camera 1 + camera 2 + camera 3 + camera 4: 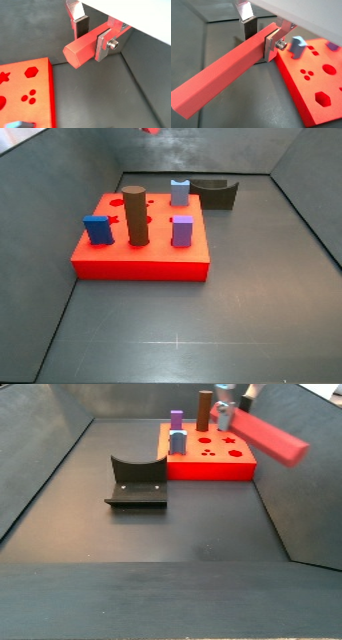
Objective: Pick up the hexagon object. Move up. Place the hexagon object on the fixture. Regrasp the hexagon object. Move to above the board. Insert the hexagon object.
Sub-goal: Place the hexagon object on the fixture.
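1. The gripper (261, 39) is clamping the long, slim salmon-red faceted hexagon object (221, 80) between its flat silver fingers (272, 44), whose dark pads are pressing on the rod near one end; both wrist views show this grip (90, 39).
2. In a side view the gripper (226, 406) is hanging high above the dark grey table (174, 529), over the far right part of the scene, with the rod (267, 436) sticking out sideways and slanting slightly downward, clear of everything beneath it.
3. The large flat bright-red square board (214, 462) is lying on the table below and a little to the side of the held rod, not touching it.
4. In a side view the board (140, 263) is carrying four upright pegs: a blue block (96, 229), a tall dark-brown cylinder (135, 215), a short purple block (182, 230) and a grey-blue block (179, 192).
5. A wrist view is showing shaped holes in the board's top, among them a hexagonal one (31, 72).
6. The fixture (135, 481), a small black block with a U-shaped notch in its top, is standing on the table near the board and apart from it; in a side view it (218, 194) is sitting just behind the board's far corner.
7. In that side view only a small red bit at the upper edge is showing where the gripper is, too cropped to read.
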